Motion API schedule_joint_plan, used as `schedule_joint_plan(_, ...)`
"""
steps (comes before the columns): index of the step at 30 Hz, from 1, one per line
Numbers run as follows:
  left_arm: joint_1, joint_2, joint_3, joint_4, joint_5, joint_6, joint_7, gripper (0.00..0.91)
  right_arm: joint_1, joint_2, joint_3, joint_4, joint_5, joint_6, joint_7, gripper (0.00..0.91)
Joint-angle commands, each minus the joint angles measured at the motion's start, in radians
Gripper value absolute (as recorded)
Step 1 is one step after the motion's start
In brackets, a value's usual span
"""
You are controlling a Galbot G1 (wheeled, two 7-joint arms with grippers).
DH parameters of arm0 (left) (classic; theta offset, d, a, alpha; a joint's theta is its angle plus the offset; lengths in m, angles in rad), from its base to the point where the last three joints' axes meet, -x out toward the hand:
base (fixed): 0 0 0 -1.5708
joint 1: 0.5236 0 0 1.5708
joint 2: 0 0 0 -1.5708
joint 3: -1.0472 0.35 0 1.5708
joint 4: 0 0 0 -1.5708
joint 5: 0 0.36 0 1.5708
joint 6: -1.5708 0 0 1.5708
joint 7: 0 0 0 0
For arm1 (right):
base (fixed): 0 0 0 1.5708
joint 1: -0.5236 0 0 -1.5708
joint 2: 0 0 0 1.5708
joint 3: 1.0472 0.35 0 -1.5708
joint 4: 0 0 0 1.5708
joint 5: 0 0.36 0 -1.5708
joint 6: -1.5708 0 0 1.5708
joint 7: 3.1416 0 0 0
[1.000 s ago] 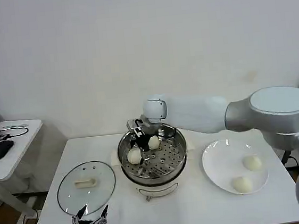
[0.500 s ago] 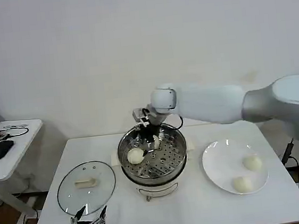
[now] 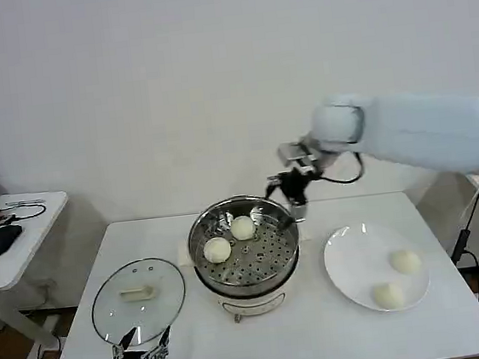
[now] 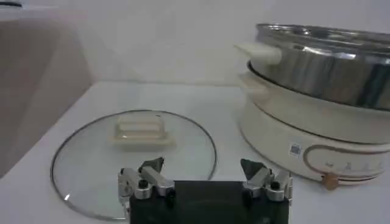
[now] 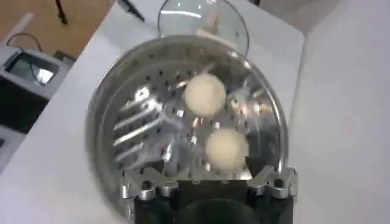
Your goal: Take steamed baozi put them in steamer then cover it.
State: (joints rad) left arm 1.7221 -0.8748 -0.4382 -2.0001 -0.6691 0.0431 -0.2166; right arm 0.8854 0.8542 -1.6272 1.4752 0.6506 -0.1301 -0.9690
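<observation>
Left to right: cover (image 3: 138, 296) flat on table with left gripper (image 3: 143, 351) parked open near its front edge; steamer (image 3: 245, 252) holding two baozi (image 3: 243, 228); two more baozi (image 3: 404, 262) on plate (image 3: 348, 264). Halfway through loading, judging by that split. Right gripper (image 3: 293, 193) empty, spread, above steamer's right rim; next likely a swing right to the plate.

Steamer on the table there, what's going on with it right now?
The robot is loading baozi into the steamer. Two baozi sit on its tray, and two more wait on the plate. The right end effector, open and empty, hangs above the steamer's rim on the plate side. The cover lies on the table beside the steamer, with the left end effector open near it.
</observation>
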Motion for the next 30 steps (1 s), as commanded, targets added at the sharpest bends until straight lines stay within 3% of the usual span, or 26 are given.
schedule_joint_plan(1, -0.001, 0.0, -0.001, 0.001, -0.001, -0.001, 0.001, 0.907, 0.109, -0.269, -0.175, 0.138, -0.156, 0.05, -0.039, 0.907)
schedule_joint_plan(9, -0.003, -0.006, -0.016, -0.003, -0.012, 0.001, 0.001, 0.907, 0.043, -0.318, -0.22, 0.136, -0.228, 0.069, -0.048, 0.907)
schedule_joint_plan(21, 0.005, 0.001, -0.045, -0.014, -0.021, 0.006, -0.001, 0.907, -0.207, -0.376, -0.082, 0.02, -0.308, 0.094, -0.057, 0.907)
schedule_joint_plan(30, 0.008, -0.002, -0.049, -0.016, -0.022, 0.011, -0.001, 0.907, -0.343, -0.371, 0.011, -0.029, -0.361, 0.096, -0.056, 0.907)
